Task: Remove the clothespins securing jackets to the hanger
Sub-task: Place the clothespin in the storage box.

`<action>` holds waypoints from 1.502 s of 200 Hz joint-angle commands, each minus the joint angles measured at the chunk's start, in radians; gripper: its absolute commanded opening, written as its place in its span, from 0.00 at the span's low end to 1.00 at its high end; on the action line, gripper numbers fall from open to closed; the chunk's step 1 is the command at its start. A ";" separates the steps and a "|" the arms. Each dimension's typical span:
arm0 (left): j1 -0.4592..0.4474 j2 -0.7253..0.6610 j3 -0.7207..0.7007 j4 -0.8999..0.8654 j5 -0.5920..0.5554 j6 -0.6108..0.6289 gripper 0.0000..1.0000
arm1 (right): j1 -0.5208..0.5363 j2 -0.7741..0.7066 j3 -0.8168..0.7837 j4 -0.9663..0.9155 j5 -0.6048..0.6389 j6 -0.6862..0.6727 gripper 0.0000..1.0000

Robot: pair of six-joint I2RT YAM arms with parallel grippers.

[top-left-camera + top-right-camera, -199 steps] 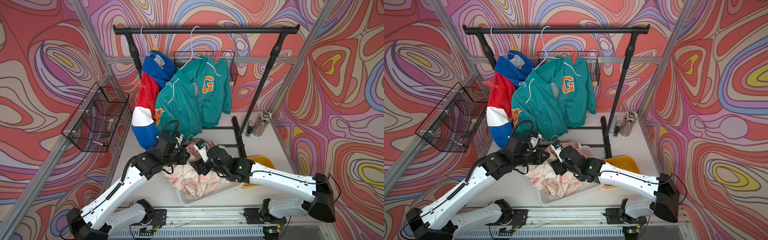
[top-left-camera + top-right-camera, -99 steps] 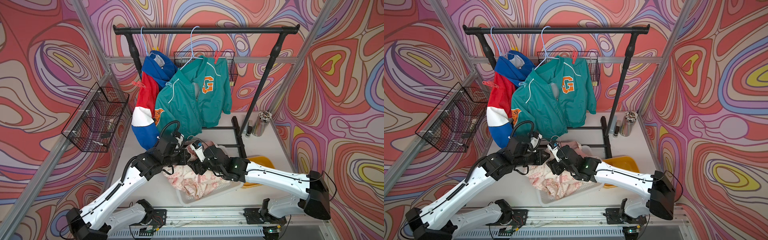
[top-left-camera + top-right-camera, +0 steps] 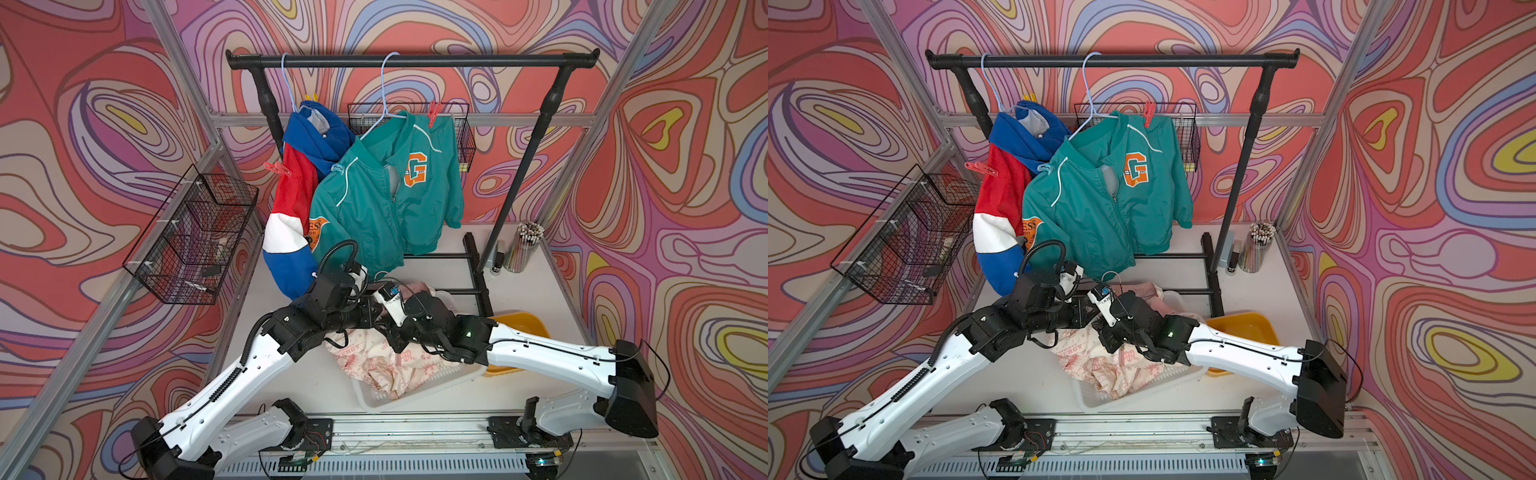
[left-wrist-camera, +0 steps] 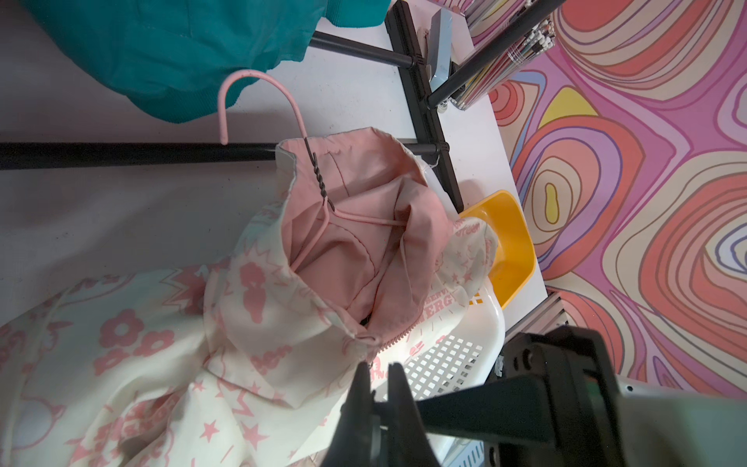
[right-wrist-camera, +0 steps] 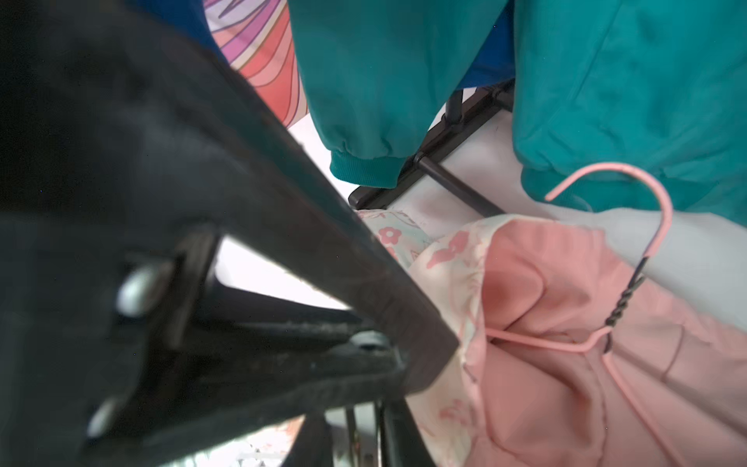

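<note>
Here the pink-and-cream jacket (image 4: 250,291) lies half in the white basket (image 4: 456,356) at the near middle of the table, on its pink hanger (image 4: 319,178). The left gripper (image 4: 379,370) has its jaws nearly together at the jacket's zipper edge. The right gripper (image 3: 394,338) hangs just beside it; its jaws I cannot tell. On the far rail (image 3: 415,61), a red-orange clothespin (image 3: 434,113) grips the teal jacket (image 3: 386,208), and a red clothespin (image 3: 276,168) grips the blue-red-white jacket (image 3: 293,199).
</note>
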 commanded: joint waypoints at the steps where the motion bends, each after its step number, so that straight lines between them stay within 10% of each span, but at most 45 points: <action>1: -0.005 -0.025 -0.001 0.014 0.032 -0.005 0.00 | -0.009 -0.002 0.013 -0.013 0.009 0.019 0.06; 14: -0.005 -0.024 0.001 0.011 0.031 -0.002 0.01 | -0.009 -0.016 0.003 -0.013 0.008 0.024 0.00; 46: -0.005 -0.038 0.053 -0.050 -0.025 0.033 0.54 | -0.012 -0.107 -0.039 -0.054 0.136 0.052 0.00; 81: -0.003 -0.094 0.085 -0.111 -0.116 0.071 0.81 | -0.171 -0.293 -0.121 -0.163 0.216 0.162 0.00; 178: -0.003 -0.086 -0.016 -0.072 -0.072 0.067 0.96 | -0.964 -0.449 -0.494 -0.306 -0.067 0.424 0.00; 216: -0.003 -0.082 -0.021 -0.073 -0.069 0.077 0.96 | -1.070 -0.417 -0.582 -0.252 -0.103 0.449 0.00; 275: -0.003 -0.105 -0.036 -0.091 -0.095 0.091 0.98 | -1.082 -0.401 -0.562 -0.256 -0.036 0.474 0.62; 300: -0.003 -0.107 -0.041 -0.104 -0.085 0.099 0.98 | -1.049 -0.489 -0.473 -0.318 0.006 0.417 0.57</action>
